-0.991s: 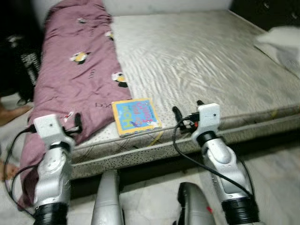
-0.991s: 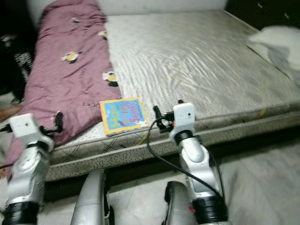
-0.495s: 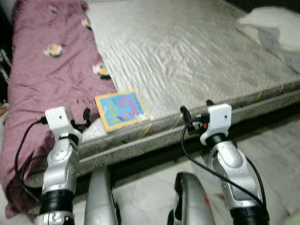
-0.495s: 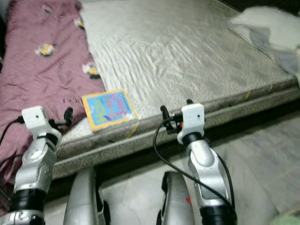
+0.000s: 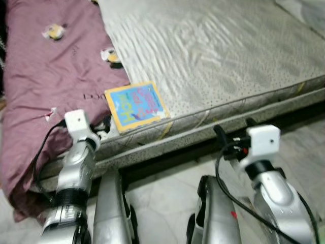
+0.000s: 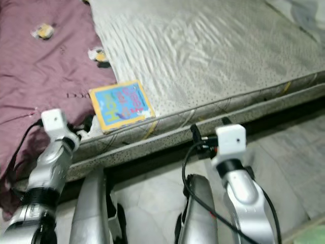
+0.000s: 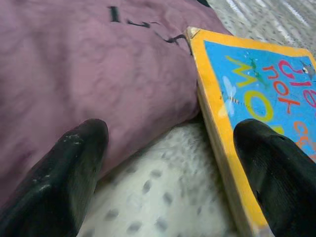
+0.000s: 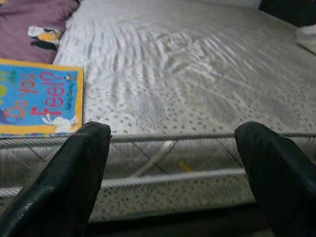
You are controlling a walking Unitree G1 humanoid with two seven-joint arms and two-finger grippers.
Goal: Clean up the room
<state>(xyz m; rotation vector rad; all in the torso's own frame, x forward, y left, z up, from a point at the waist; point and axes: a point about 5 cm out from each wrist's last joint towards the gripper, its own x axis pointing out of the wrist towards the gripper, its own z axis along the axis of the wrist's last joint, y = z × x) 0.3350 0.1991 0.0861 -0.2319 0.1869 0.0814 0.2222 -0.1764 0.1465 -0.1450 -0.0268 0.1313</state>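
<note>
Your left gripper (image 7: 168, 173) lines up on the picture book (image 5: 136, 104).

The book lies flat at the mattress (image 5: 228, 56) edge, touching the purple blanket (image 5: 45, 76); your fingers are spread to straddle its corner. Your right gripper (image 8: 177, 173) waits, parted, in front of that edge.

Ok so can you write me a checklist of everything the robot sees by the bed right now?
Surface: bare grey mattress, wrinkled, on a bed frame.
Job's things: picture book with a blue and yellow cover, flat near the mattress edge, beside the blanket.
Clutter: purple blanket with small cartoon prints, draped over the bed's left side and hanging over the edge.
Grippers: left gripper open, at the mattress edge between blanket and book; right gripper open, in front of the mattress side.
Cables: black cable looping along the right arm; another on the left arm.
Surroundings: pale tiled floor below the bed.
</note>
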